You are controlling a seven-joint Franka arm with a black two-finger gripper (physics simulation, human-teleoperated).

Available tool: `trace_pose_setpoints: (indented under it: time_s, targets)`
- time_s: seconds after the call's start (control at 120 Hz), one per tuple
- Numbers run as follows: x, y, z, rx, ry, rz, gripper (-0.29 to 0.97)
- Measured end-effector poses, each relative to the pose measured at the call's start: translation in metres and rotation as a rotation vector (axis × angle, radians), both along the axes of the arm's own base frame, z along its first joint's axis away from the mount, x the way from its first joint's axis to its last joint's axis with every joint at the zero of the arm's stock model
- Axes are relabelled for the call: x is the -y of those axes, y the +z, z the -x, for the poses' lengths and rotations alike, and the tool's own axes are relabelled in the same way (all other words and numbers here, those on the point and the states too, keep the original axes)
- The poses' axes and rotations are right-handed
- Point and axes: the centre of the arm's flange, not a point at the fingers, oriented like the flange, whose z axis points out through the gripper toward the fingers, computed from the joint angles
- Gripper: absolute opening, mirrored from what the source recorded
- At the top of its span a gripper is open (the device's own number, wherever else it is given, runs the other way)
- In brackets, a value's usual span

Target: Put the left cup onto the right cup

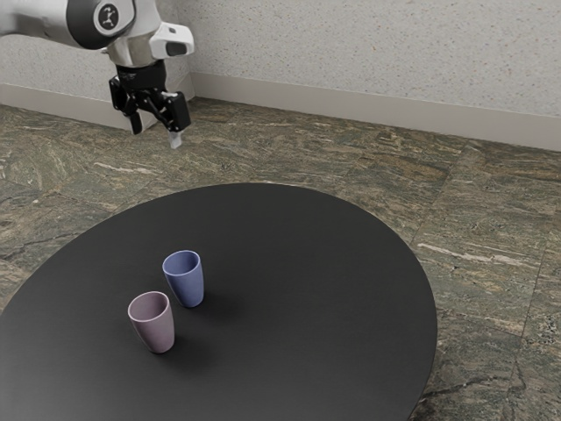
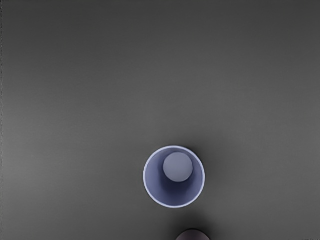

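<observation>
Brown stone floor (image 1: 491,219) with light streaks runs back to a pale spotted wall (image 1: 394,44), and a light strip (image 1: 351,101) runs along the bottom of that wall. On the floor stands a big round black table (image 1: 307,281). Two small cups stand on the table, toward the exterior view's left. Both are upright with the open end up. The blue cup (image 1: 184,278) is a little farther back and more to the exterior view's right. The pink cup (image 1: 152,321) is nearer the front and more to the exterior view's left. They stand just beside each other, but I cannot tell if they touch. Nothing is stacked, and each cup sits on the table by itself. The white arm (image 1: 105,17) comes in from the top left corner of the exterior view. Its black gripper (image 1: 157,132) hangs high in the air, well apart from the cups and back over the floor near the wall. The two fingers (image 1: 176,139) point down and stand apart with nothing between them, so the jaws are open and hold nothing. From the wrist view you look straight down into the blue cup (image 2: 174,176) and can see its round rim and its flat bottom inside. A small bit of the pink cup (image 2: 192,235) peeks in just beside it, with the dark table (image 2: 100,75) all around
</observation>
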Motion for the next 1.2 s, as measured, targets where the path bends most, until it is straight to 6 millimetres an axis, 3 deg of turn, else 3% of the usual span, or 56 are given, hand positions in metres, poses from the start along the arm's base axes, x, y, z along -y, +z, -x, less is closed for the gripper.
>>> trace_pose_setpoints:
  time_s: [0.258, 0.692, 0.808, 1.2]
  targets:
    - [0.004, -0.003, -0.005, 0.017, -0.022, 0.003, 0.68]
    - [0.066, -0.042, -0.007, 0.002, -0.049, 0.013, 0.68]
    - [0.079, -0.061, -0.005, -0.019, -0.029, 0.013, 0.68]
    - [0.081, -0.094, -0.009, -0.022, 0.163, 0.021, 0.68]
